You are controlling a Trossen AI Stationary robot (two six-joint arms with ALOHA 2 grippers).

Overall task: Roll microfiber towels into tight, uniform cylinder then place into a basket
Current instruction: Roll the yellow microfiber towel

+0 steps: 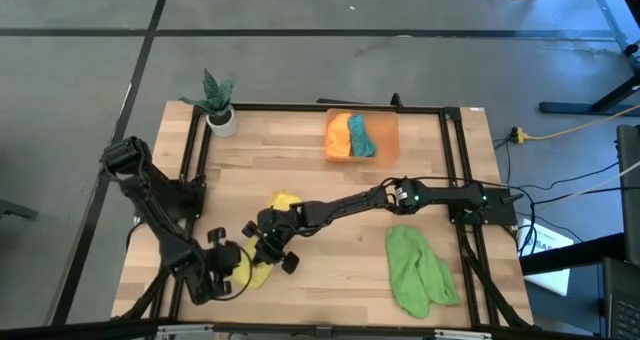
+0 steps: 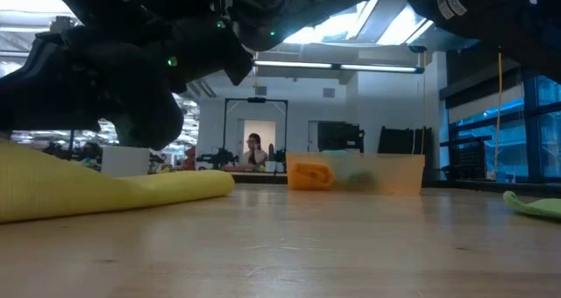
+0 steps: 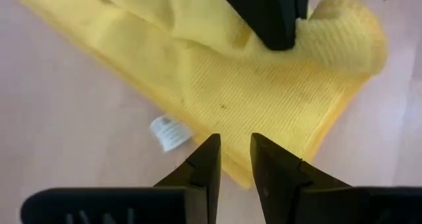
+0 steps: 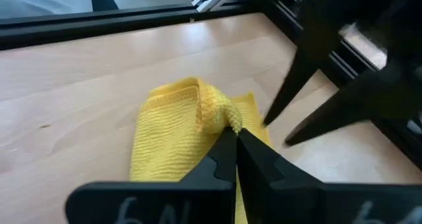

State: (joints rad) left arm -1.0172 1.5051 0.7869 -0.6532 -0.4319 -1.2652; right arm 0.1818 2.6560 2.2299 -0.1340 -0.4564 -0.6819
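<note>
I am rolling the yellow towel (image 1: 270, 242), which lies partly folded on the wooden surface (image 1: 340, 270) near its front edge, between my two arms. My right jaws (image 4: 232, 140) are clenched on a bunched fold at the towel's edge; the wrist view shows the tips pressed together with yellow cloth pinched at them. My left jaws (image 3: 232, 159) hover just over the towel's near corner, parted a little and grasping nothing.

To do this step well, I judge I should keep the right pinch firm and low, draw the fold over itself in a straight line along the towel's length, and use the left jaws to pin the loose corner flat so the cloth does not skid. The roll already looks lumpy at one end, so the risk is a cone rather than an even cylinder; working the edges square before each turn should help.

The basket (image 1: 388, 130) sits at the far side of the surface, well apart from the work, with an orange towel (image 1: 339, 138) and a teal towel (image 1: 360, 136) inside it. The green towel (image 1: 418, 272) lies loose toward the right front, not yet rolled. A potted plant (image 1: 217, 104) stands at the far left corner.

A small white tag (image 3: 166, 132) is sewn to the yellow towel's edge; its print is too small to read. I see other writing on my grippers.
</note>
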